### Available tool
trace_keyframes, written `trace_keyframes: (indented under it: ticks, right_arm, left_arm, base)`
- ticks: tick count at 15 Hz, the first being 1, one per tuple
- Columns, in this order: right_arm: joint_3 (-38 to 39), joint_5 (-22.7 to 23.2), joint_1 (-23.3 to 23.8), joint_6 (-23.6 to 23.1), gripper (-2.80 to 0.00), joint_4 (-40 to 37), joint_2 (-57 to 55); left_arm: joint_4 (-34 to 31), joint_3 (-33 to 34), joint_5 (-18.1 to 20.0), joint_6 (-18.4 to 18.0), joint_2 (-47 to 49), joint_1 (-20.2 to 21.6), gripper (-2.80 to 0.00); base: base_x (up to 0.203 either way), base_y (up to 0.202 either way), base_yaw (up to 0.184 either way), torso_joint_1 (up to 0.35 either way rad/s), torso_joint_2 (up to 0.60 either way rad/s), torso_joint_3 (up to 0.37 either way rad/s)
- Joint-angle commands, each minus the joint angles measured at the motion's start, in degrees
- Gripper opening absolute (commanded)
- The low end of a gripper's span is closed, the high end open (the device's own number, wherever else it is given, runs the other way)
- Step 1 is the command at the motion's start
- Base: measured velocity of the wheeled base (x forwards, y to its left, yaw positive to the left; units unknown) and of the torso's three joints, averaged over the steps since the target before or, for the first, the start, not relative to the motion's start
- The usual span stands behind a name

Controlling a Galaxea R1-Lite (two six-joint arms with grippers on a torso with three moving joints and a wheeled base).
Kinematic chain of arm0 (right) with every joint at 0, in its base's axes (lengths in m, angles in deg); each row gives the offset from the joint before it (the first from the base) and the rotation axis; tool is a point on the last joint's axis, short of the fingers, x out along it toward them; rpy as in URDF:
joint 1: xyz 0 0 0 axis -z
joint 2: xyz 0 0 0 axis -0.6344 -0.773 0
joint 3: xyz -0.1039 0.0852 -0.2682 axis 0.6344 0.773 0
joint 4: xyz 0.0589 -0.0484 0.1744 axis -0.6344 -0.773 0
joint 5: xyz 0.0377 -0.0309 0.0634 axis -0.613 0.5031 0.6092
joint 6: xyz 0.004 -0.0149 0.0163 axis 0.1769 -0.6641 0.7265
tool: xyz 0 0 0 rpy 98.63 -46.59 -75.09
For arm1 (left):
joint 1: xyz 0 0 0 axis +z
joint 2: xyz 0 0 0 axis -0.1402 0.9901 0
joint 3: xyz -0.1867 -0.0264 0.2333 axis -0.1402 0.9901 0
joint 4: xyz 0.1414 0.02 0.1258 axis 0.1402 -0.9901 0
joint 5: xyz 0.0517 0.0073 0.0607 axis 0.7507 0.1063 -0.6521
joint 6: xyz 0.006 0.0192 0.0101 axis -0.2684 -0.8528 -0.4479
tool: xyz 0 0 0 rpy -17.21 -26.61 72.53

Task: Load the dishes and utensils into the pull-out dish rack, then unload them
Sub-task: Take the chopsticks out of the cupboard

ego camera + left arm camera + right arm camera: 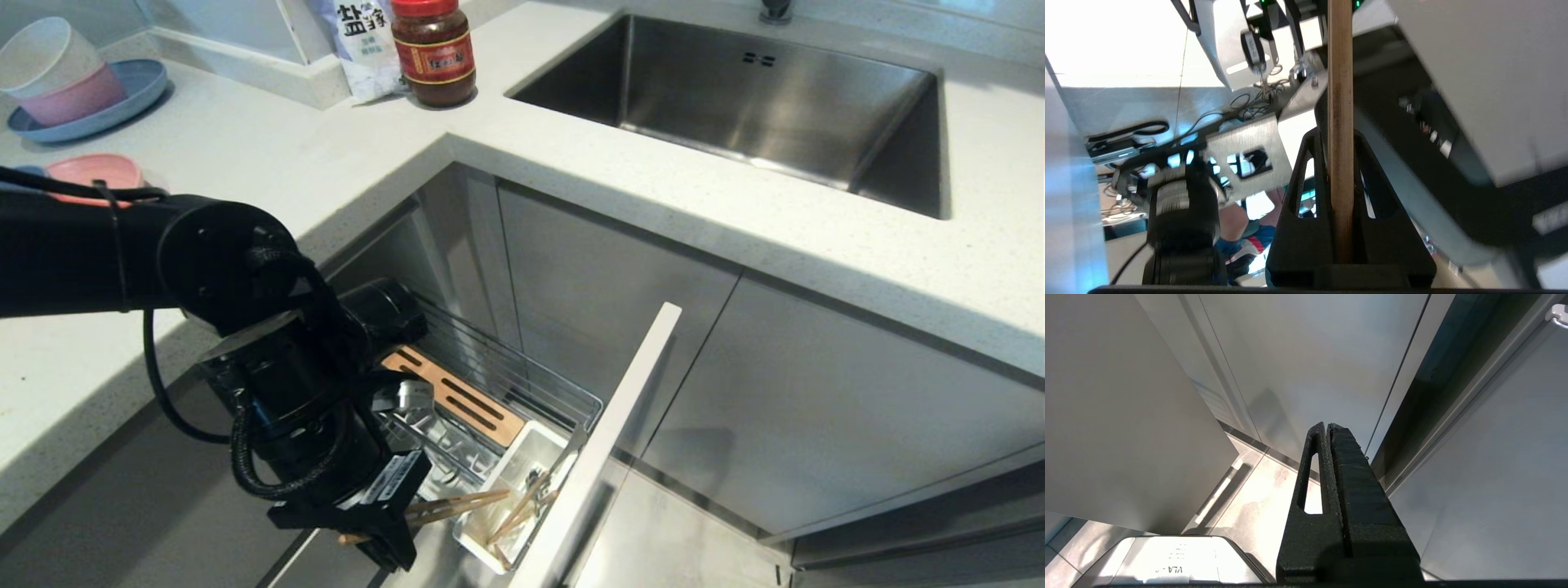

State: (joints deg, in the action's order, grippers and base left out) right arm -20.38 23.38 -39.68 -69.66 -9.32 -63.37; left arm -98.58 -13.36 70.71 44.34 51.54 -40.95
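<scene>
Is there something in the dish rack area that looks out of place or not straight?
Yes. The chopsticks lie almost level in the left gripper, not upright, beside the white utensil cup in the pull-out dish rack. Nothing looks spilled or broken.

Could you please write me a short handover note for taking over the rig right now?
Left claw: shut on the chopsticks, held low beside the white utensil cup of the pull-out dish rack.
Right claw: shut, empty, parked by the cabinet fronts, out of the head view.
Things: more wooden sticks and some steel utensils stand in the cup; which ones, I cannot tell. The pink plate is on the counter behind the left arm. The blue-grey dish is on the counter too.
Done: rack pulled out, some utensils in the cup.
Left: whether the chopsticks are going in or coming out is unclear from here; the plate is not racked.
</scene>
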Motion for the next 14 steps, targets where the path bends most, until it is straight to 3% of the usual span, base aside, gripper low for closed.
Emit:
trace_keyframes:
  ticks: [1,5,10,14]
  right_arm:
    - [0.09,0.00,0.04,0.00,-2.80,0.02,0.24]
    - [0.09,0.00,-0.05,0.00,-2.80,0.04,0.24]
    - [0.09,0.00,-0.05,0.00,-2.80,0.04,0.24]
    - [0.09,0.00,-0.05,0.00,-2.80,0.00,0.24]
  left_arm:
    - [-2.44,-0.26,-0.43,0.02,-3.92,-1.07,-2.80]
    - [-8.14,-1.64,-1.42,-0.45,-7.62,-3.46,-2.80]
    - [-9.47,-3.47,-1.71,-0.40,-14.93,-5.00,-2.80]
    - [-15.16,-8.90,-4.32,-0.29,-22.90,-6.39,-2.80]
  base:
    - [0.000,0.000,0.000,0.000,0.00,0.000]
    - [0.000,0.000,0.000,0.000,0.00,0.000]
    - [0.000,0.000,0.000,0.000,0.00,0.000]
    - [0.000,0.000,0.000,0.000,0.00,0.000]
